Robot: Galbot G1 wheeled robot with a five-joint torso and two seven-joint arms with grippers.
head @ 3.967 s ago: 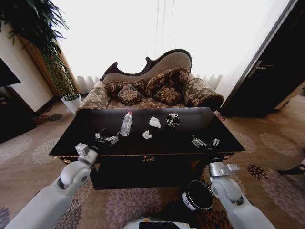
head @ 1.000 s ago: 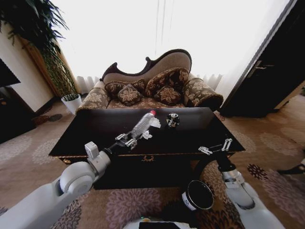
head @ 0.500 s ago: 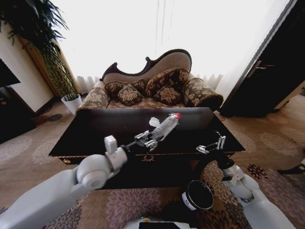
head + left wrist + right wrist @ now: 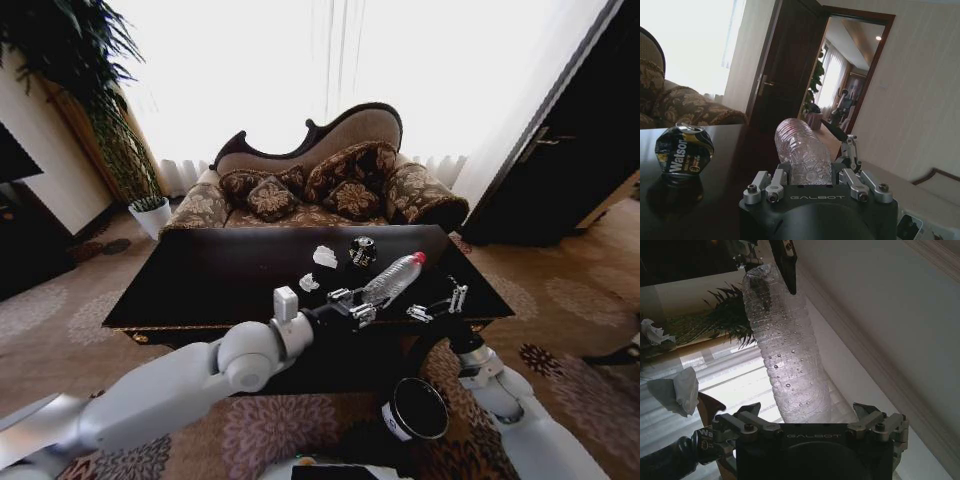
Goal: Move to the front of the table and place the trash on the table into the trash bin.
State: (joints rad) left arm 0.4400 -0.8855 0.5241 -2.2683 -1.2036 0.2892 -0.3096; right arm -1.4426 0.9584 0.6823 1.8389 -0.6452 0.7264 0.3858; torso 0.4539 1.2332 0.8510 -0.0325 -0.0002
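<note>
Over the table's (image 4: 180,290) right front edge, mid-handover: left gripper (image 4: 350,303) pinching clear bottle (image 4: 392,279), right gripper (image 4: 438,302) spread beside it; closing probably due next.

Daylight floods from the blown-out window (image 4: 330,70) behind the sofa (image 4: 320,180), leaving the table (image 4: 200,275) dark but glossy with glare. The head view bends at its edges; the wrist views are backlit.
</note>
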